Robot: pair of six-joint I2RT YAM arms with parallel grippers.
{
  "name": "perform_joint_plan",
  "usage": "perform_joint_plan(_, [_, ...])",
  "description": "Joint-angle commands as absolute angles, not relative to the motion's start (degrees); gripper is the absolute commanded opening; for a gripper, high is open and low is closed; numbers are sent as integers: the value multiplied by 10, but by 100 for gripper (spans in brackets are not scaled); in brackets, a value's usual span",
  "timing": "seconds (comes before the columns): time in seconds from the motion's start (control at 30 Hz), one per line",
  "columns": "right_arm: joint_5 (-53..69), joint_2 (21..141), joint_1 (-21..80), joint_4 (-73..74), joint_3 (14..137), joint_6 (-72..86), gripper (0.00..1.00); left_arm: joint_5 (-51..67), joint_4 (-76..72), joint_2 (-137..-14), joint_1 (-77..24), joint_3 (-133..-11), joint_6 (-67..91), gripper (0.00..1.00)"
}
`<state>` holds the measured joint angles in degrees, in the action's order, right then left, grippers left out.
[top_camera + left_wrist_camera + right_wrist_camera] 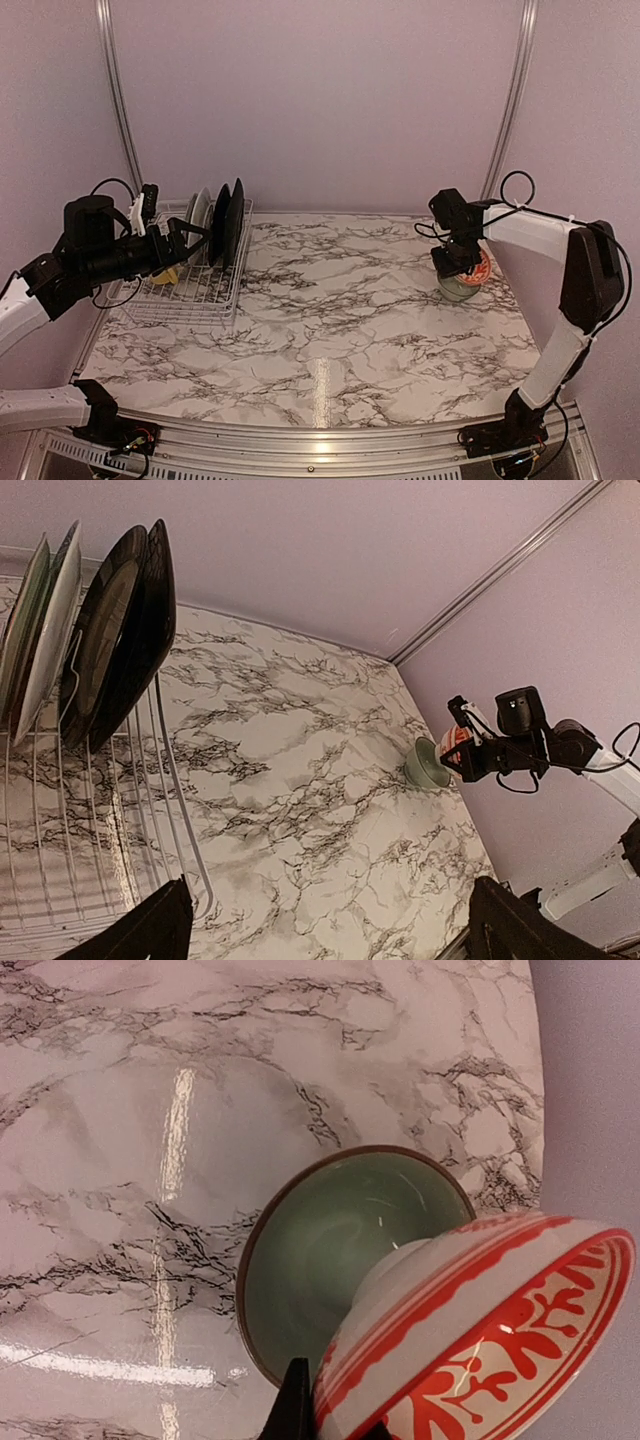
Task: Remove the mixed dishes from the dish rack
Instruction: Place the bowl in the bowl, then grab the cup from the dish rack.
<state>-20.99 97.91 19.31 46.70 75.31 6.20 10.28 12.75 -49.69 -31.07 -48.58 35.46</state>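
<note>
The white wire dish rack (pixel 200 296) stands at the far left. Two black plates (pixel 232 222) and paler plates (pixel 203 214) stand upright in it, and a yellow mug (pixel 166 275) lies in it. My left gripper (pixel 180 243) is open and empty over the rack beside the plates. In the left wrist view its fingers (pixel 140 932) are wide apart, with the black plates (pixel 120 630) at the upper left. My right gripper (pixel 458 256) is shut on the rim of the red-and-white bowl (pixel 490 1340). It holds the bowl tilted over the pale green bowl (pixel 330 1250) on the table. No red plate can be told apart.
The pale green bowl (pixel 460 289) sits near the right wall, close to the table's right edge. The rack's low wire side (pixel 172 780) runs along the marble tabletop (pixel 340 320). Purple walls close in the back and both sides.
</note>
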Motion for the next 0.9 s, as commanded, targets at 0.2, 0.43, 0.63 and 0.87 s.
perform_joint_plan(0.2, [-184, 1023, 189, 505, 802, 35, 0, 36, 61, -424, -311, -420, 404, 99])
perform_joint_plan(0.43, [-193, 1038, 187, 502, 799, 34, 6, 37, 86, -432, -309, -424, 400, 99])
perform_joint_plan(0.63, [-193, 1031, 187, 492, 805, 36, 19, 21, 86, -427, -310, -416, 406, 99])
perform_joint_plan(0.87, [-181, 997, 188, 473, 785, 39, 34, 8, 88, -434, -310, -410, 409, 99])
